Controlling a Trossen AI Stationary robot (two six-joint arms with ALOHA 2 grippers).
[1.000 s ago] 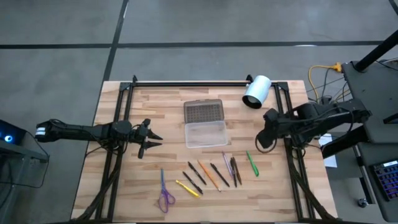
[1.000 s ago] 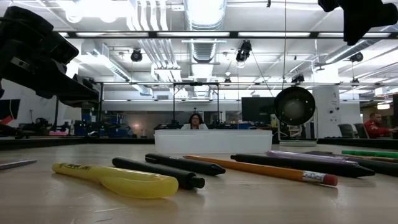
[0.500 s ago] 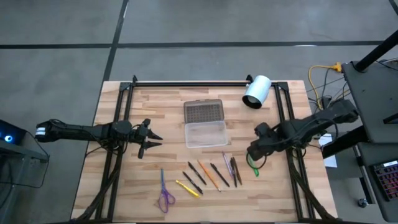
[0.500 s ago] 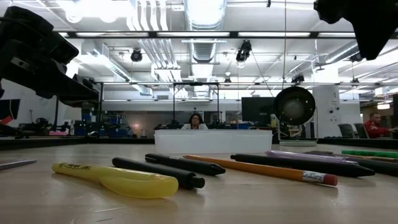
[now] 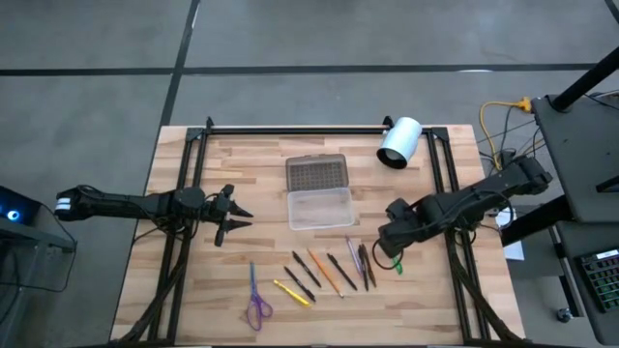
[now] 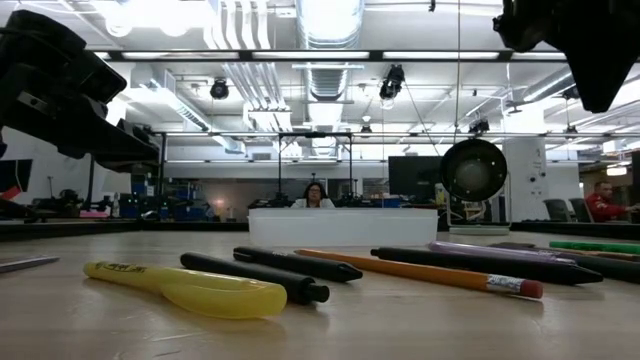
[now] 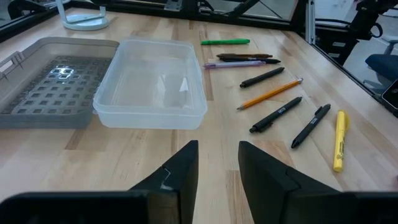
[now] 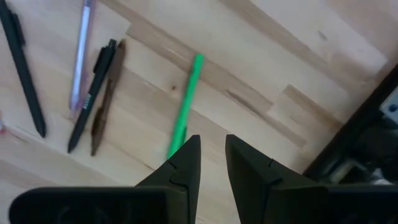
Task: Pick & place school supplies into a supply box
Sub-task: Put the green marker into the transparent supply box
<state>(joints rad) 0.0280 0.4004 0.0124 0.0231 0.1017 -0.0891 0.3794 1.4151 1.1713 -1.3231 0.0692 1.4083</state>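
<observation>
The school supplies lie flat in a loose row on the near half of the table: purple-handled scissors (image 5: 256,301), a yellow pen (image 5: 290,293), black pens (image 5: 306,270), an orange pencil (image 5: 325,272), a purple pen (image 5: 353,254) and a green pen (image 5: 397,263). The clear supply box (image 5: 320,207) rests behind them with its grey lid (image 5: 316,174) folded open toward the far edge. My right gripper (image 5: 385,249) hangs open above the green pen (image 8: 185,116), well off the table. My left gripper (image 5: 237,220) waits open to the left of the box (image 7: 153,81).
A white cylinder (image 5: 398,142) lies at the far right of the table, beside the black frame rail (image 5: 308,129). Black frame struts run along both sides of the wooden top. Bare wood shows between the left gripper and the box. A person sits in the room beyond.
My right gripper has swung from beside the table's right rail toward the left and near edges, ending over the green pen. The left arm and all supplies have stayed put.
</observation>
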